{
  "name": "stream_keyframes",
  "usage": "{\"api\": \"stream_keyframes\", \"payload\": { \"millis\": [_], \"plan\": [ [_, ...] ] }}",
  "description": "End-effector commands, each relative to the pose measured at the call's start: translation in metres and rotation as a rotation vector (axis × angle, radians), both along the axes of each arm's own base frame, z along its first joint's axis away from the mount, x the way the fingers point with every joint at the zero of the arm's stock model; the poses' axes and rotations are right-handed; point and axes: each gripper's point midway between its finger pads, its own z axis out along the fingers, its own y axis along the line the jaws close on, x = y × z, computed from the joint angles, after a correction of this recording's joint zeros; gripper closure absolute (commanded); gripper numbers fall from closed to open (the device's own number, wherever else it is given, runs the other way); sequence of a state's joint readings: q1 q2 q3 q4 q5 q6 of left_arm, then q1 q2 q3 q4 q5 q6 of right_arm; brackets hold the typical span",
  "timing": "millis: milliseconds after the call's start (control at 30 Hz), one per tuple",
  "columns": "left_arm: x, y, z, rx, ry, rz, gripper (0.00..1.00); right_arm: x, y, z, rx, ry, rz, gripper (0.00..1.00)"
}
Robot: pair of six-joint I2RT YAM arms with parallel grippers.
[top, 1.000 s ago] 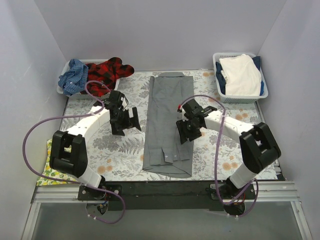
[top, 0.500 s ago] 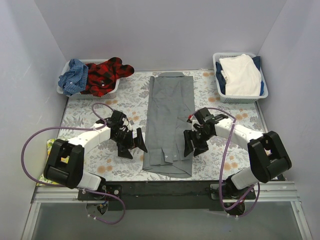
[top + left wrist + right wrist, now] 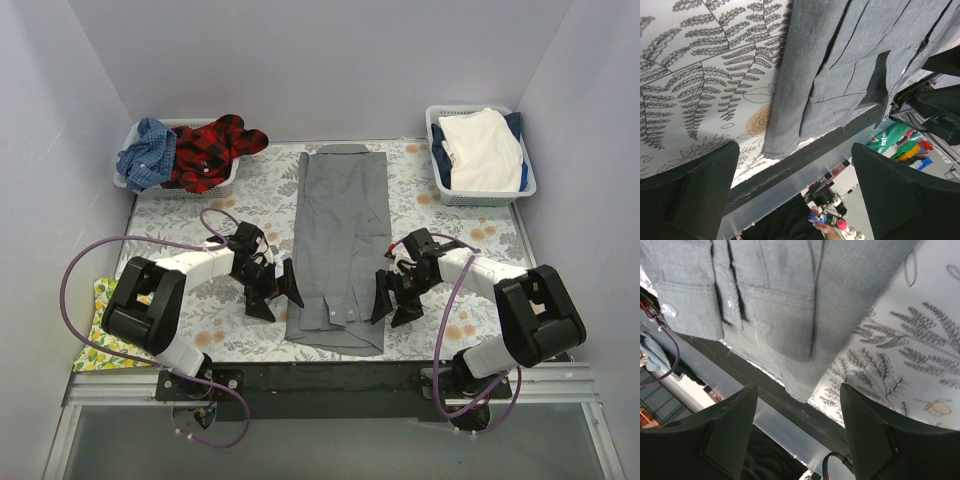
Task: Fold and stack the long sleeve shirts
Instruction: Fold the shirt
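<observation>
Top external, grey shirt (image 3: 337, 220) folded lengthwise (collar far), left hand (image 3: 275, 293) and right hand (image 3: 395, 304) splayed, empty

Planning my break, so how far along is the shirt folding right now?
Done: the grey shirt lies as a narrow strip, sides folded in. In hand: the left end effector and right end effector sit open beside its near hem corners, gripping nothing yet. Left: folding it shorter, plus the red plaid shirt and blue checked shirt crumpled in the far-left basket.
</observation>
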State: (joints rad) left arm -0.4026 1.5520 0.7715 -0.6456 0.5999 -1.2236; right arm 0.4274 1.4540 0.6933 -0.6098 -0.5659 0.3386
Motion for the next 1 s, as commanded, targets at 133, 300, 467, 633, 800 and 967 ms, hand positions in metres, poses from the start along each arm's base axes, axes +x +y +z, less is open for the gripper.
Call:
{"api": "stream_keyframes", "payload": {
  "millis": [133,300,467,633,800,967],
  "plan": [
    [0.006,-0.002,-0.019,0.037,-0.033,-0.072,0.07,0.026,0.012,-0.016,0.059,-0.019,-0.024,0.24],
    [0.001,-0.007,-0.024,0.030,-0.019,-0.120,0.16,0.038,0.019,-0.020,0.076,-0.015,-0.020,0.26],
    [0.004,-0.008,-0.025,0.035,-0.039,-0.146,0.28,0.043,0.021,-0.018,0.078,-0.022,-0.031,0.36],
    [0.012,-0.009,-0.025,0.044,-0.060,-0.154,0.47,0.041,0.020,-0.017,0.073,-0.018,-0.042,0.67],
    [0.013,-0.012,-0.024,0.030,-0.056,-0.161,0.71,0.037,0.018,-0.012,0.076,-0.015,-0.048,0.92],
    [0.016,-0.014,-0.024,0.024,-0.065,-0.164,0.92,0.028,0.016,-0.011,0.080,0.004,-0.042,0.99]
  ]
}}
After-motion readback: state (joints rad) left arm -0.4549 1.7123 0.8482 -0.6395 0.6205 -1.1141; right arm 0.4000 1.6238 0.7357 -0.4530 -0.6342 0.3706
